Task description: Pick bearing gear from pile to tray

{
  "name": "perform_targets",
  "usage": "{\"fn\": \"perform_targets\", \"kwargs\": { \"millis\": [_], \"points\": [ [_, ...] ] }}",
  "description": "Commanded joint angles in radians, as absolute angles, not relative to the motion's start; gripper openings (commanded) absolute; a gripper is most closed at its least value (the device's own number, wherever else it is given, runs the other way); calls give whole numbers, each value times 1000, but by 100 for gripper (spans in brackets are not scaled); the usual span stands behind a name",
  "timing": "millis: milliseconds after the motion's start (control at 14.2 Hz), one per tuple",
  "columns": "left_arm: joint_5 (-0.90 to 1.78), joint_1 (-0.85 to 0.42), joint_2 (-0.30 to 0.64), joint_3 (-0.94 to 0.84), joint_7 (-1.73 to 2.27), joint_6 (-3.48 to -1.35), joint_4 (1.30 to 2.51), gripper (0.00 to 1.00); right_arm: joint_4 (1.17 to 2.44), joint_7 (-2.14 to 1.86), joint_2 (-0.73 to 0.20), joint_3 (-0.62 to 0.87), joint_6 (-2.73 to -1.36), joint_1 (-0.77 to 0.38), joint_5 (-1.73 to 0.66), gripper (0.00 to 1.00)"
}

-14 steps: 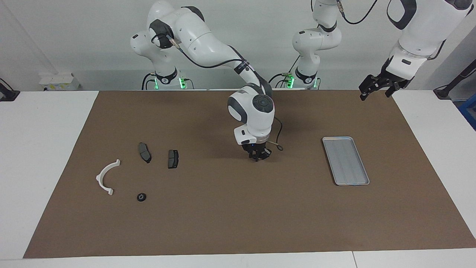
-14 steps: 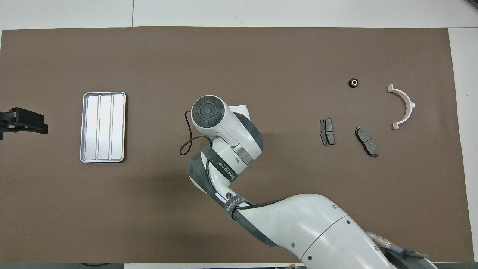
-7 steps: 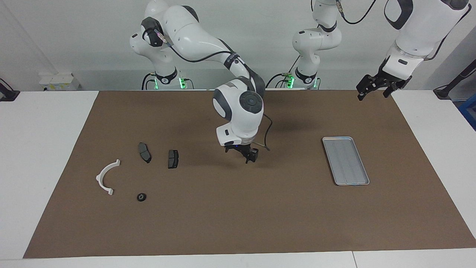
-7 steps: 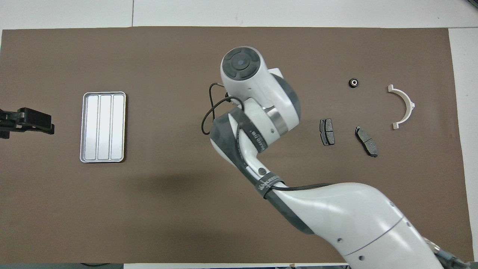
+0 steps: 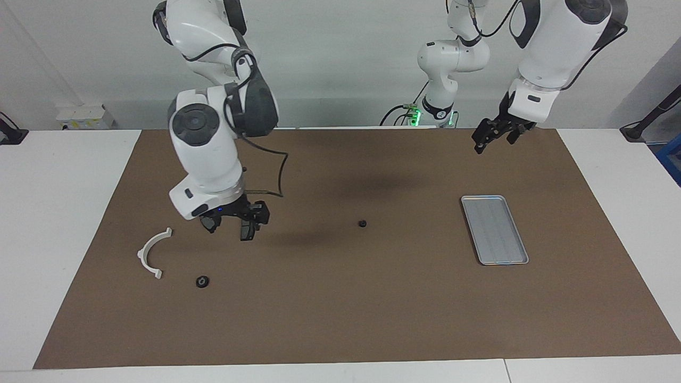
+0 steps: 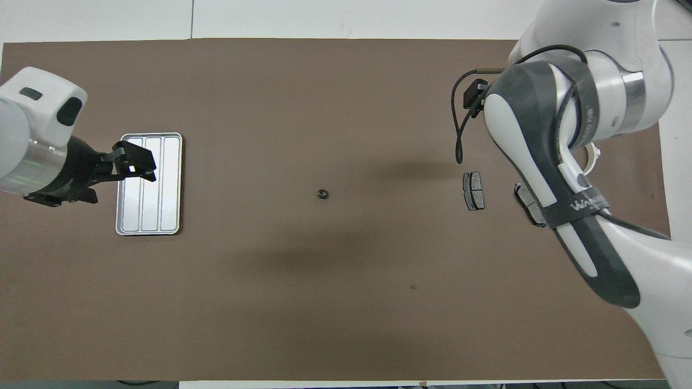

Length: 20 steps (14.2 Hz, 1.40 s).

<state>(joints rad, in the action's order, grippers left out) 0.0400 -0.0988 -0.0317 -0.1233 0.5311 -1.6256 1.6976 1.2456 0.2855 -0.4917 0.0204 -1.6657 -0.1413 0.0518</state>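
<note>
R gripper (image 5: 234,223) held up w/ fingers spread; L gripper (image 5: 495,134) raised, angled toward 8 o'clock.

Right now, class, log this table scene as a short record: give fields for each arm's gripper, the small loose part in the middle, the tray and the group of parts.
right gripper: open, over the pile
left gripper: raised near the tray, holding nothing
small black part: lies alone on the brown mat, between pile and tray
tray: holds nothing, toward the left arm's end
white bracket: on the mat, toward the right arm's end
black round piece: beside the bracket
</note>
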Motion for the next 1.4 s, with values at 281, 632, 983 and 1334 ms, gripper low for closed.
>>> {"fn": "perform_targets", "kwargs": {
  "millis": [281,632,983,1334],
  "points": [
    [93,-336,130,-112,913,-2050,1889,100,1501,249,-479,32,-1955,-31,81,100],
    [83,-494,380,-103,1132,-2173,1807,100,1519,248,-560,32,-2100,11,124,100],
    [66,-505,405,-104,1156,-2290,1847,100,1508,276,-626,34,-2216,8,111,100],
    [66,-522,410,-103,1186,-2345,1874,100,1519,310,-647,34,-2258,9,106,100]
  ]
}}
